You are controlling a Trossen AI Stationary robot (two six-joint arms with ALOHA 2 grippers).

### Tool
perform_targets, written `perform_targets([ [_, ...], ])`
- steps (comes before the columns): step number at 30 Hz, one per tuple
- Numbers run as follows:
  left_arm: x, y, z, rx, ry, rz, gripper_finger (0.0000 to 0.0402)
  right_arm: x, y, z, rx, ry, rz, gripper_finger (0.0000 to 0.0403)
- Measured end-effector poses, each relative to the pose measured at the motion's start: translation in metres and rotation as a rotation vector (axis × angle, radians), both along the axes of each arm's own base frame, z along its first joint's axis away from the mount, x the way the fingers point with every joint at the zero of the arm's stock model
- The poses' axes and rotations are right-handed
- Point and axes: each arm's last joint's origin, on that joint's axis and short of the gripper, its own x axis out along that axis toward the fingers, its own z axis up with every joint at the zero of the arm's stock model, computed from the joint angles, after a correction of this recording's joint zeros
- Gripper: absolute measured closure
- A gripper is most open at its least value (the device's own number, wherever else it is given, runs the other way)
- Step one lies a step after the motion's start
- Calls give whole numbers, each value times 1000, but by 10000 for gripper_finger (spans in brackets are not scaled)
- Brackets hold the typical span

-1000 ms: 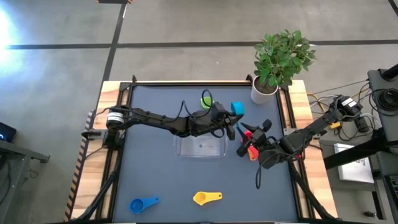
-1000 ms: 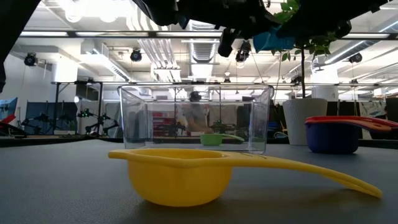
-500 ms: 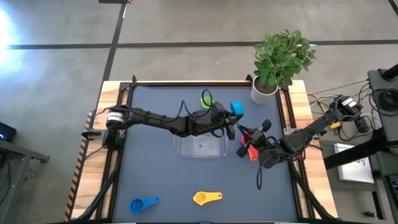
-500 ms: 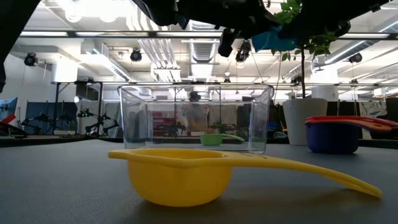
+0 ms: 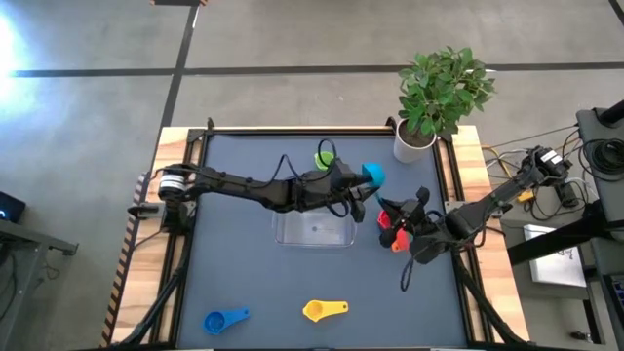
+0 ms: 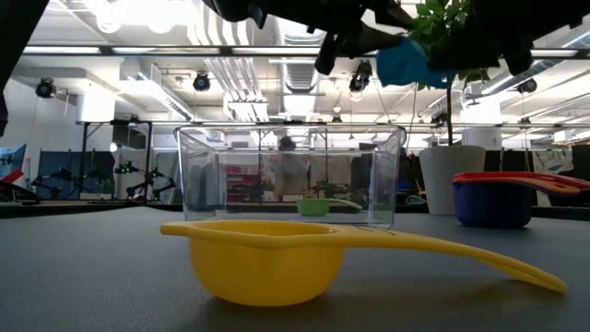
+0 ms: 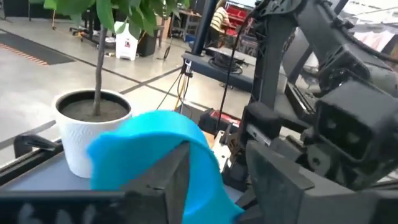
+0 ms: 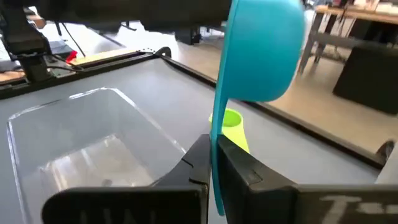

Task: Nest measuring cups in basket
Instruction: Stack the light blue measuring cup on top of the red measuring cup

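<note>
Fingers (image 8: 261,180) of the right gripper (image 8: 214,165) are pinching the light blue cup (image 8: 261,50) by its handle, in the air just beyond the basket (image 5: 314,234). The left wrist view is showing the left gripper (image 7: 217,180) parted around it.

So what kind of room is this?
Probably a robotics lab or workshop. The low view shows an open ceiling with ducts and track lights and equipment racks beyond the table. Cables and gear sit beside the dark work table.

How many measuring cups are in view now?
7: light blue cup aloft; green beyond the basket; yellow and blue at the near edge; red, orange and purple clustered right of the basket.
</note>
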Motion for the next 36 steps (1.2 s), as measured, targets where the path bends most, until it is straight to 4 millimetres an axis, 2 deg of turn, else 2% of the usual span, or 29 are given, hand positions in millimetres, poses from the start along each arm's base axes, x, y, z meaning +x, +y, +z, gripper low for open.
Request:
perform_targets([
  [7, -14, -8, 21, 74, 40, -19, 207, -19, 14, -11, 131, -76, 50, 395],
  [16, -35, -32, 41, 184, 76, -86, 196, -52, 37, -35, 343, -239, 123, 395],
  [22, -54, -35, 39, 204, 81, -101, 196, -70, 44, -50, 529, -368, 131, 395],
  [26, -72, -33, 30, 200, 34, -95, 196, -78, 47, -57, 621, -441, 129, 395],
  [36, -115, -28, 6, 164, -45, -87, 196, -85, 40, -85, 772, -539, 52, 395],
])
